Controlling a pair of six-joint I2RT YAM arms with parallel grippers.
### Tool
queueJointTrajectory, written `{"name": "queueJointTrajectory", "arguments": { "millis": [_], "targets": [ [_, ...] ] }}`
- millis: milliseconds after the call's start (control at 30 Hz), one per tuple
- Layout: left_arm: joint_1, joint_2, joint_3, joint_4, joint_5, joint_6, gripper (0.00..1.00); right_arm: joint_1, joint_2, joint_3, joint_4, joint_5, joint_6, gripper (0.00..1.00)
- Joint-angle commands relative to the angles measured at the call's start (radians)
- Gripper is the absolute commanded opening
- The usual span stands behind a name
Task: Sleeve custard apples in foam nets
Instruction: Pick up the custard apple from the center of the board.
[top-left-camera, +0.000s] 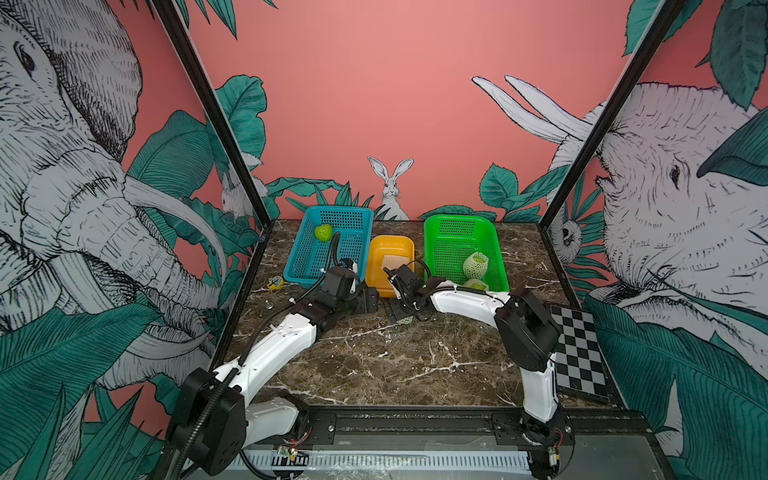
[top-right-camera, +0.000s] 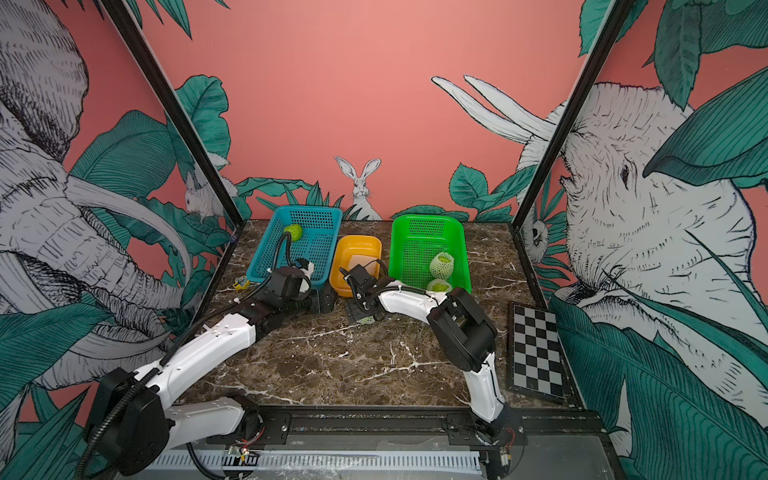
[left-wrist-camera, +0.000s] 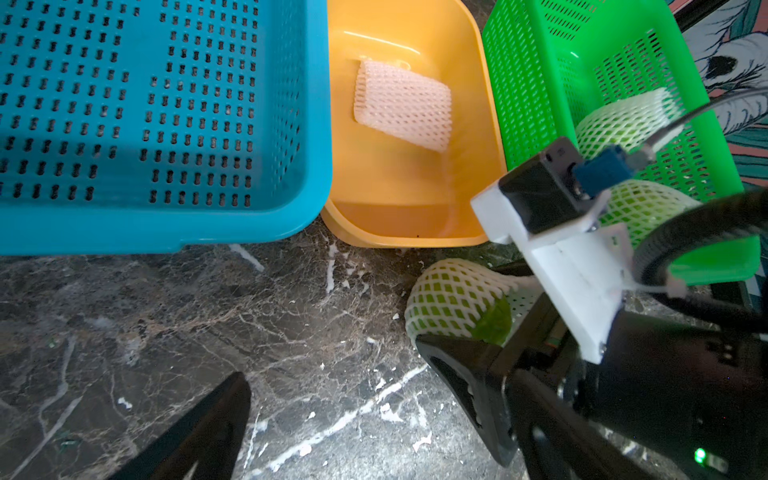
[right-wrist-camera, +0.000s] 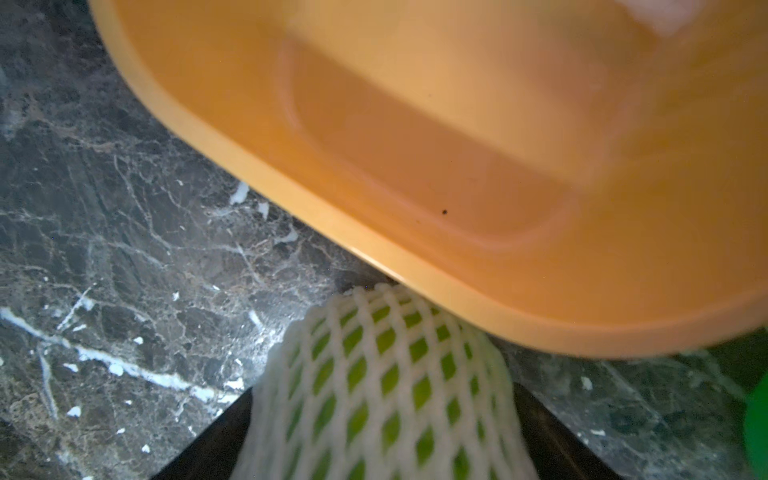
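Status: three of the four fruits are judged sleeved. At the near end of the green basket (top-left-camera: 457, 224), far right, two netted fruits (top-left-camera: 476, 264) are stored. One bare fruit (top-left-camera: 323, 232) lies at the far end of the blue basket (top-left-camera: 332, 216), far left. One spare net (left-wrist-camera: 402, 106) lies flat in the orange tray (left-wrist-camera: 415, 226) between the baskets.

The third netted fruit (right-wrist-camera: 386, 365) rests on the table (top-left-camera: 374, 365), just near of the tray and apparently touching its near rim. The right gripper (right-wrist-camera: 384, 415) is set over it with one jaw on either side, close against the foam. Whether pressure is yet applied cannot be told. The left gripper (top-left-camera: 368, 299) stands just to the left, jaws spread wide, nothing held.

Risks noted:
- Green skin is exposed at the net's open end in the left wrist view. If only foam is pinched, the net could be dragged back off the fruit.
- The fruit sits against the tray's lip, so a straight lift could catch the rim, shifting the tray or knocking the fruit loose.
- A round fruit in springy foam could roll out of a light grip, while a hard squeeze could bruise it.
- The two grippers are near each other, so contact is possible if either is swung toward the other
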Motion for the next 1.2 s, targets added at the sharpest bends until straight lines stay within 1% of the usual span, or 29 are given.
{"name": "queueJointTrajectory", "arguments": {
  "millis": [0,167,433,700,767,900,1100,1167],
  "targets": [
    [0.007,-0.029,-0.019,-0.003,-0.007,-0.010,0.99,0.003,0.046,-0.016,-0.038,0.009,0.007,0.85],
    [0.009,-0.028,-0.021,-0.001,-0.010,-0.011,0.99,-0.001,0.000,-0.022,-0.023,-0.003,0.005,0.83],
    [0.012,-0.028,-0.024,0.002,-0.016,-0.014,0.99,-0.027,-0.117,-0.032,0.007,-0.093,0.031,0.82],
    [0.016,-0.026,-0.040,0.020,-0.016,-0.024,0.99,-0.042,-0.179,-0.091,0.007,-0.162,0.051,0.82],
    [0.017,-0.023,-0.040,0.020,-0.017,-0.022,0.99,-0.048,-0.200,-0.142,0.045,-0.213,0.076,0.82],
    [0.019,-0.015,-0.044,0.030,-0.016,-0.024,0.99,-0.086,-0.266,-0.233,0.171,-0.362,0.153,0.82],
    [0.024,-0.001,-0.044,0.063,0.015,-0.038,0.99,-0.181,-0.379,-0.323,0.328,-0.596,0.266,0.81],
    [0.025,0.000,-0.044,0.069,0.021,-0.038,0.99,-0.215,-0.411,-0.339,0.358,-0.651,0.291,0.81]
  ]
}}
